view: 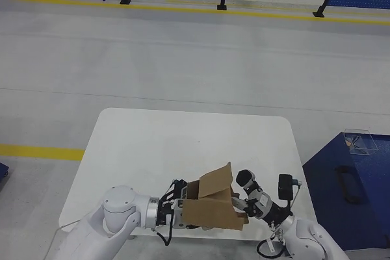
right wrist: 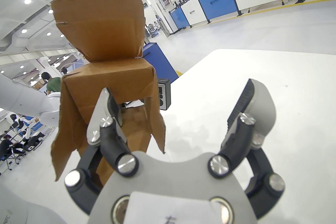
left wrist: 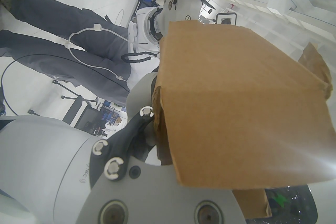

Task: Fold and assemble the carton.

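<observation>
Right wrist view: right gripper (right wrist: pixel 178 89) spread, one finger just beside the carton (right wrist: pixel 107 78) and its loose flaps; beyond, the left gripper (view: pixel 177 196) pinches the far end. Risk: a skewed push could crush a flap or twist the carton free.

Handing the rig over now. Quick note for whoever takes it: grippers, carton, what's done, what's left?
Left gripper: shut on the carton, holding it above the near edge of the table.
Right gripper: open, holding nothing, just in front of the carton's open end.
Done: the carton is opened into a box shape.
Left: the end flaps hang loose and one flap stands up. Fold them in and close the carton.
</observation>
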Robot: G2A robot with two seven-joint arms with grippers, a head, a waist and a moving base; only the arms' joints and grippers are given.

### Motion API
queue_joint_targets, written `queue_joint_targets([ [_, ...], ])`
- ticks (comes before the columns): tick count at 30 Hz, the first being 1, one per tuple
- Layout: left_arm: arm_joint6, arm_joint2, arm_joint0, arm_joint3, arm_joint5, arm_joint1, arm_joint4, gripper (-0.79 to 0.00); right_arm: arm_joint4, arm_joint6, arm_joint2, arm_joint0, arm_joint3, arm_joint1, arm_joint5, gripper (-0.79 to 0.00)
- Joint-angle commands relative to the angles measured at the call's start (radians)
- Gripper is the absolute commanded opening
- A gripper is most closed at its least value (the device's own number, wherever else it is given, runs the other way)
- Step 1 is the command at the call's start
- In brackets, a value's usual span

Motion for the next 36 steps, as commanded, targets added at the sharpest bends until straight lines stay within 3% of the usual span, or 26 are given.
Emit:
queue_joint_targets([
  [1,0.000,0.001,-0.006,0.004,0.004,0.000,-0.003,-0.785,0.005,0.002,0.005,0.003,0.005,-0.001,-0.002,0.000],
  [15,0.004,0.008,-0.033,0.022,0.017,-0.001,-0.019,-0.785,0.035,0.047,-0.001,0.031,0.014,-0.010,0.006,0.000],
  [30,0.027,-0.031,-0.036,0.057,0.012,-0.002,-0.117,-0.785,0.120,0.081,0.101,-0.022,0.018,-0.004,-0.036,0.000],
  [36,0.044,-0.050,-0.027,0.049,0.019,-0.002,-0.160,-0.785,0.078,0.139,0.054,-0.021,0.043,-0.009,-0.012,0.000],
])
